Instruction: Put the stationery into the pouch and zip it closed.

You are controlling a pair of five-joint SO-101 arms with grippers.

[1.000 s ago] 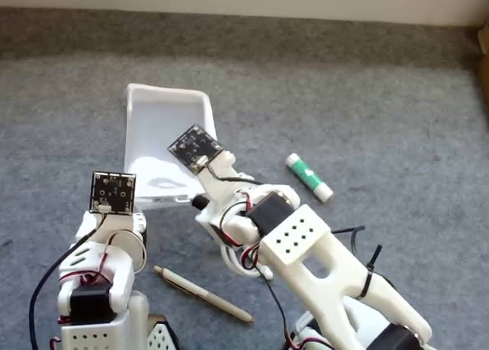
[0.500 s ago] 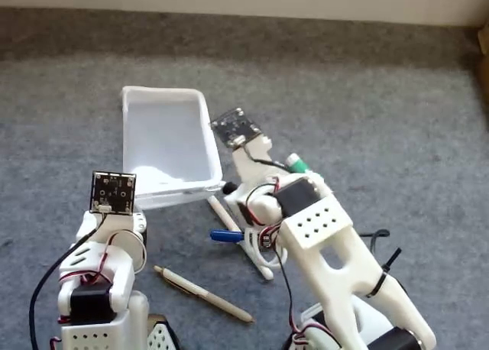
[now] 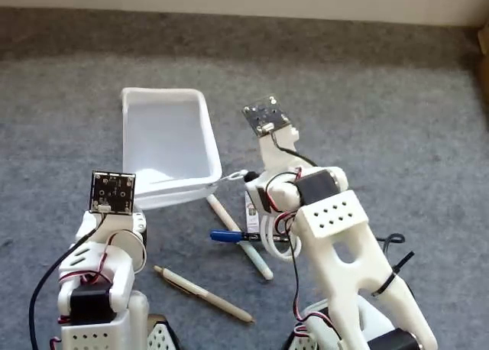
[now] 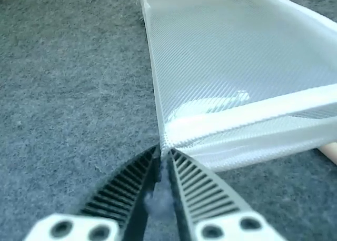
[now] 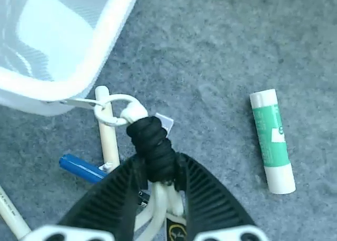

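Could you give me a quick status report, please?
Left tool shut on pouch corner. Right tool shut on zipper cord. Pens, glue stick outside pouch, on carpet.

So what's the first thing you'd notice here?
The open white mesh pouch on the grey carpet, its corner pinched by the left gripper. The right gripper clamps the black knotted cord tied to the zip's ring, with a green-and-white glue stick lying loose nearby.

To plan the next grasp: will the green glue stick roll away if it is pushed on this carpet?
Likely it rolls, since the glue stick is a round cylinder lying on its side. The fuzzy grey carpet would probably stop it soon. It looks stiff and light.
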